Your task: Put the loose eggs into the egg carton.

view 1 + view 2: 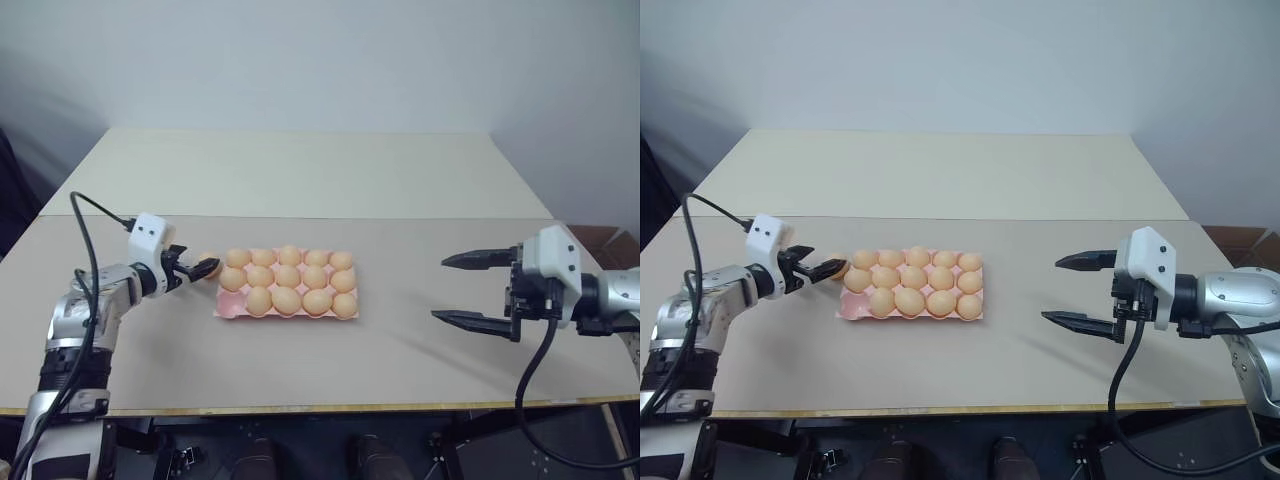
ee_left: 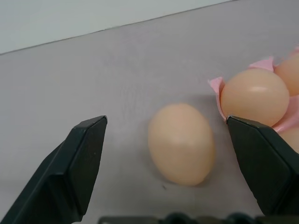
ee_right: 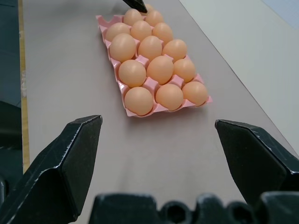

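The pink egg carton (image 1: 226, 312) lies mid-table with eggs in nearly every cup; its front-left corner cup is bare. One loose egg (image 1: 208, 259) rests on the table just off the carton's back-left corner. My left gripper (image 1: 203, 265) is open and level around this egg. In the left wrist view the egg (image 2: 181, 143) lies between the black fingers (image 2: 86, 158) with a gap on each side. My right gripper (image 1: 440, 289) hangs open and empty above the table, well to the right of the carton (image 3: 128, 112), pointing at it.
The tabletop (image 1: 300, 170) is beige, with a seam running across behind the carton. A cable (image 1: 88, 240) loops off the left arm. The table's front edge (image 1: 330, 407) runs close below both arms.
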Controlling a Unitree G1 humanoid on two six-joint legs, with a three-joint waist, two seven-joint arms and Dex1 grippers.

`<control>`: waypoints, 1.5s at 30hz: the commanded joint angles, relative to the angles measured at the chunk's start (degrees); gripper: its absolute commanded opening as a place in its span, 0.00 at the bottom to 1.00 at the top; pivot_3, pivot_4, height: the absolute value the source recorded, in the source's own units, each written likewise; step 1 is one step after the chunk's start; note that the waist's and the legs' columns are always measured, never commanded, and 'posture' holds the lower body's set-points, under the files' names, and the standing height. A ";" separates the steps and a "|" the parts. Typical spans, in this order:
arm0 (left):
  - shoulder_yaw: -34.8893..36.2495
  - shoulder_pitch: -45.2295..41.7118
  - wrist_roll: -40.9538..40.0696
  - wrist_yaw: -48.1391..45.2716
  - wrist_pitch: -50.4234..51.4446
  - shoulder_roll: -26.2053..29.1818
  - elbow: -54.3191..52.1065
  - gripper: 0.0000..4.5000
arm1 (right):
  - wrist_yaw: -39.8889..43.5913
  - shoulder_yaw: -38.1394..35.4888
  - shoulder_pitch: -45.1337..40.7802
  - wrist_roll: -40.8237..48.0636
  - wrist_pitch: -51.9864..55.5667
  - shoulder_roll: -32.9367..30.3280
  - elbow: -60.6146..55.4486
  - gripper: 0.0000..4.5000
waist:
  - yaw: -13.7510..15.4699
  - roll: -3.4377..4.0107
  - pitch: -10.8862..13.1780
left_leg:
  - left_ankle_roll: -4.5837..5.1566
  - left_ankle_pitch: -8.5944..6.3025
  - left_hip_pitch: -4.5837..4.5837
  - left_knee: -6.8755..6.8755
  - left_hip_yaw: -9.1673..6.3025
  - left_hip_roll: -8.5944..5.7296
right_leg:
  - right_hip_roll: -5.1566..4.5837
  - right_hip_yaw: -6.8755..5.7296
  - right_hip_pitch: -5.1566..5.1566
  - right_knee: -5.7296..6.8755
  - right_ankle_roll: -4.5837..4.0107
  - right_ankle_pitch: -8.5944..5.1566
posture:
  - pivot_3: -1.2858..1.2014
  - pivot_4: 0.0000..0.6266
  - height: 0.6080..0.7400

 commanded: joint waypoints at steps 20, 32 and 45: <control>4.15 2.77 -2.38 -9.13 -7.24 5.00 -8.35 0.34 | -1.92 -3.18 1.39 2.83 0.60 -1.52 -2.97 1.00 | -0.19 0.00 0.00 | 0.00 0.00 -0.02 0.04 -0.02 0.01 | -0.02 0.00 -0.01 0.01 0.01 0.01 | 0.52 0.24 1.00; -0.82 12.23 -6.50 -24.13 -7.84 8.92 -21.52 0.34 | -2.82 -2.68 1.58 2.88 0.49 -0.90 -3.48 1.00 | 0.07 0.03 -0.01 | 0.00 0.00 0.01 0.05 -0.01 0.01 | -0.03 0.00 0.00 0.01 0.01 -0.01 | 0.52 0.24 1.00; 1.51 12.18 -7.14 -24.64 -8.24 9.64 -20.42 1.00 | -3.91 -3.05 2.28 3.44 0.52 -0.72 -4.30 1.00 | -0.02 0.02 -0.01 | 0.00 0.00 0.01 0.04 -0.01 0.01 | -0.02 0.01 0.00 0.00 0.02 -0.02 | 0.52 0.24 1.00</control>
